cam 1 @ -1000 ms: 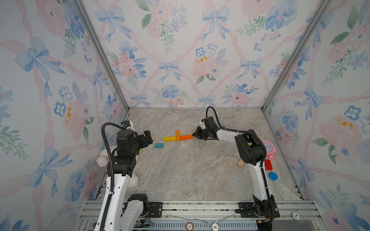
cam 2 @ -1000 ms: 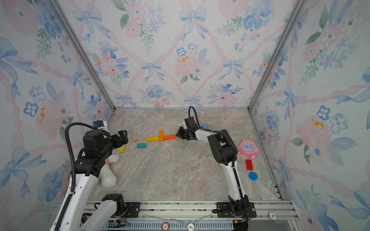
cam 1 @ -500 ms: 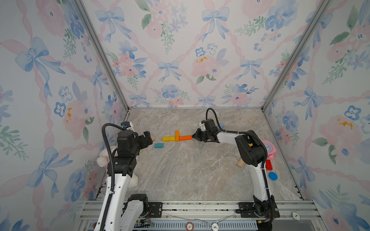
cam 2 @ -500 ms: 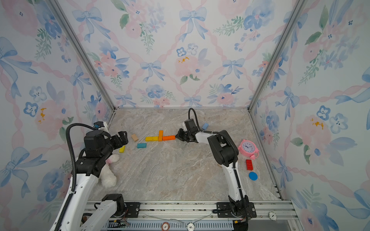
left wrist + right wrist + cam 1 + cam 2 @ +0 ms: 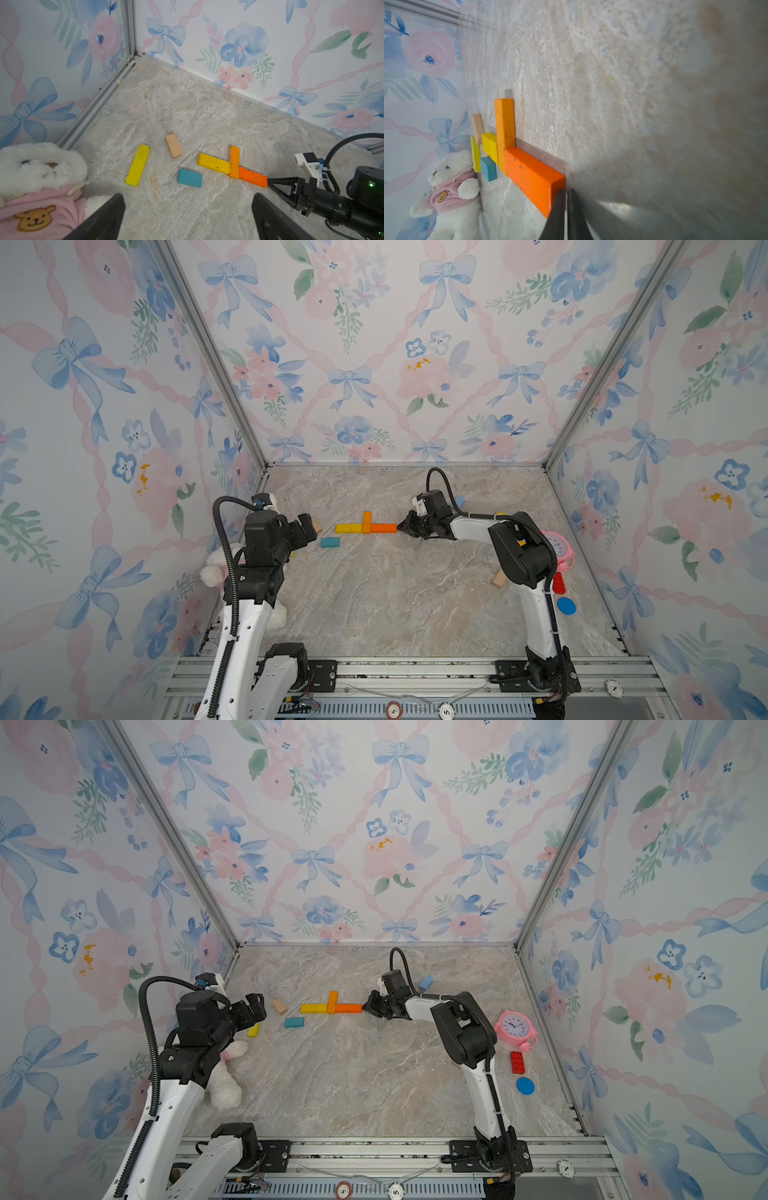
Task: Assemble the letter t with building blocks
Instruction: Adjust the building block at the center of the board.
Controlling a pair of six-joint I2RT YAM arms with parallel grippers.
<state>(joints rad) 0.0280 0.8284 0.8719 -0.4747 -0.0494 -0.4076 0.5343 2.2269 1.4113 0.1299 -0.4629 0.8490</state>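
Right gripper (image 5: 401, 526) is clenched w/ nothing btwn its tips, which touch the free end of the orange-red block (image 5: 383, 527). Left gripper (image 5: 254, 1006) is released, jaws wide, holding nothing.

Blocks seen, at least 10: 3 yellow, 1 orange, 1 orange-red, 1 teal, 1 light blue, 2 bare wood, 1 red w/ studs. Three form the T mid-table, toward the back wall. The yellow block (image 5: 348, 527) & the orange-red block lie in one line. The orange block (image 5: 366, 521) sits crosswise btwn them, touching both, sticking out toward the back wall.

Loose ones:
- teal block (image 5: 330, 542), near the yellow block on the robot's side
- tan wood block (image 5: 279, 1005) & second yellow block (image 5: 253, 1029), by the left gripper
- light blue block (image 5: 426, 982), behind the right wrist
- second wood block (image 5: 499, 580), part hidden by the right arm's elbow in a top view
- third yellow block, mostly hidden by the right forearm
- red studded brick (image 5: 517, 1062), near the right wall

Other things: 1 white plush bear (image 5: 226, 1090) under the left arm, 1 pink alarm clock (image 5: 515, 1027), 1 blue disc (image 5: 525, 1085).

Right arm reaches low, forearm nearly level w/ the table, pointing toward the robot's left. Left arm is raised, elbow folded, gripper angled down at the blocks.
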